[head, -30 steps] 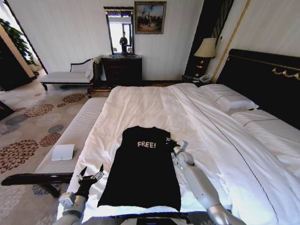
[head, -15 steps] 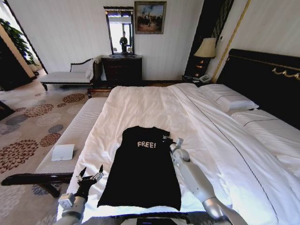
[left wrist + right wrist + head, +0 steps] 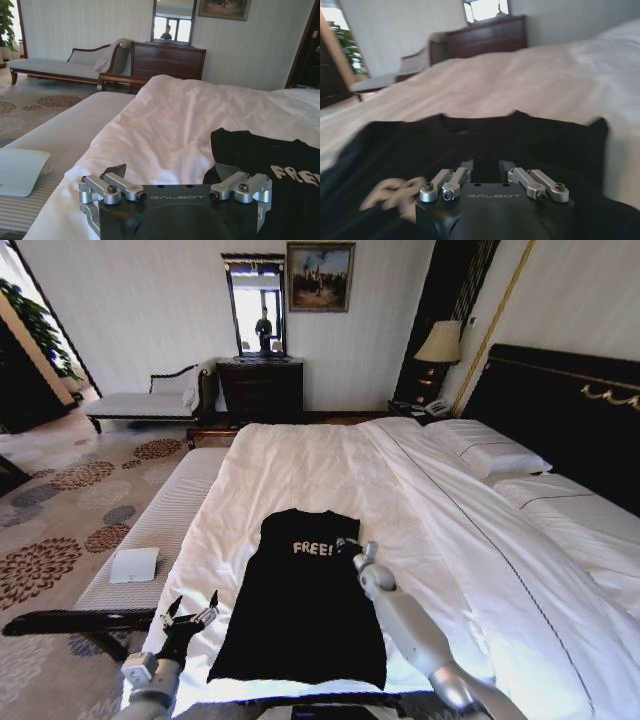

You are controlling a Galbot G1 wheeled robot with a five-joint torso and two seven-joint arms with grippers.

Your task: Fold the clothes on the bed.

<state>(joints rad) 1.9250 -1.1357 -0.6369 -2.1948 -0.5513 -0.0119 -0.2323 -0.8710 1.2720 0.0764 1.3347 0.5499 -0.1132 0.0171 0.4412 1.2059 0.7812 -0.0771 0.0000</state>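
Black shirt [image 3: 300, 595] lies flat on the bed [image 3: 330, 465], its chest just under the right claw [image 3: 347, 545], whose fingers stand narrowly parted and empty. Left claw [image 3: 192, 612] hangs released beside the hem's near corner.

Right tool [image 3: 347, 544] stretched well forward on a nearly straight arm, wrist low, fingers [image 3: 466, 166] close together with a narrow gap between the tips. Left tool [image 3: 193, 607] held back near the body, arm bent, fingers [image 3: 116, 169] spread wide and pointing forward, nothing between them.
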